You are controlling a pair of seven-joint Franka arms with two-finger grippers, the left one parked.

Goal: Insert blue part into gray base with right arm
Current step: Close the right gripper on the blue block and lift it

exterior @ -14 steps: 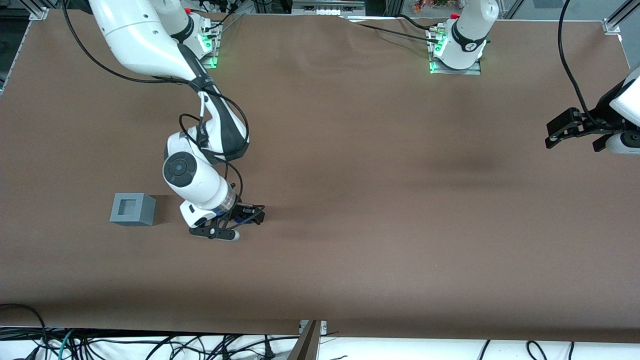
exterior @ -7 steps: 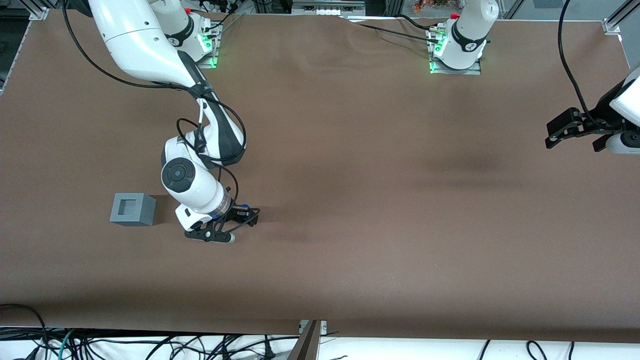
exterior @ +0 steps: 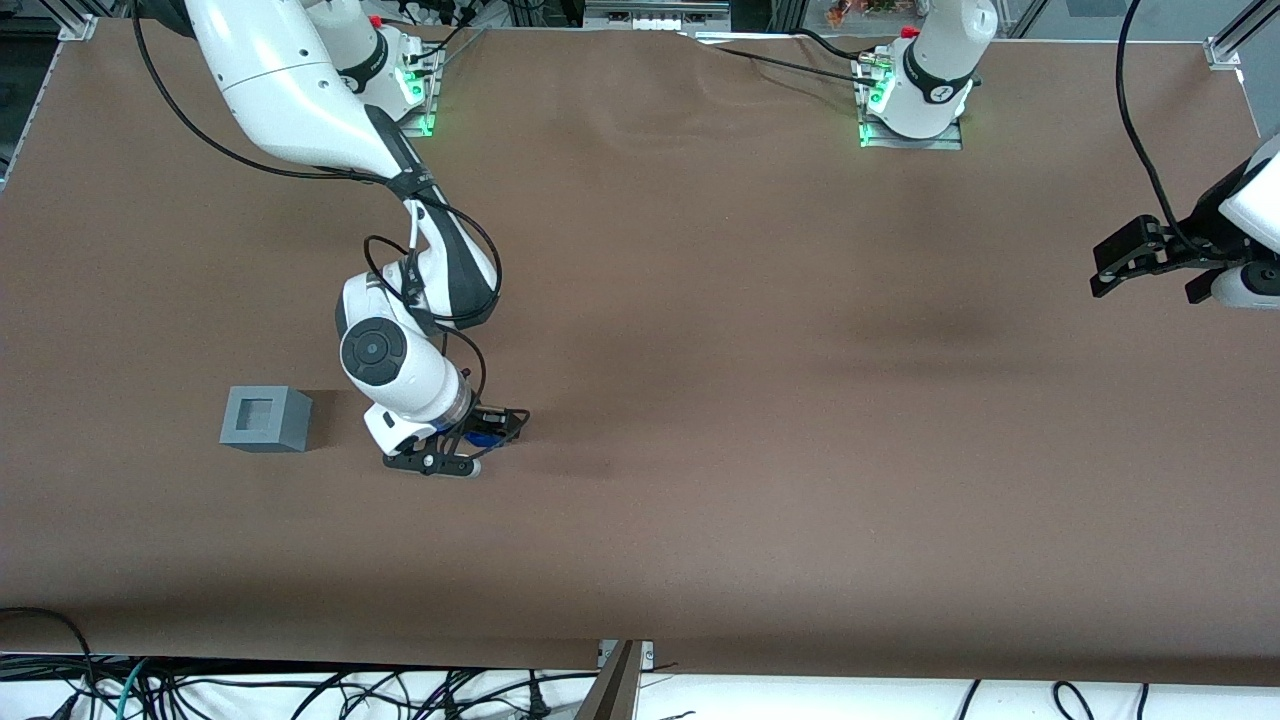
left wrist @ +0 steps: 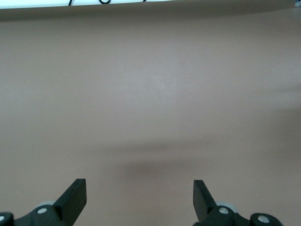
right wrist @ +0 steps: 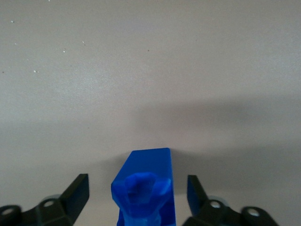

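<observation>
Your gripper (right wrist: 138,197) sits low over the table (exterior: 760,420), jaws spread wide with the blue part (right wrist: 146,186) between them, a clear gap either side; nothing is gripped yet. Before closing, centre the part so both fingers (right wrist: 75,193) meet its flat flanks squarely, then lift straight. The part is bright blue, blocky, one smooth slanted face and a knobbly stub toward the camera. It lies on the table near the gray base (exterior: 265,418), which stands apart, recess up, toward the working arm's end.
</observation>
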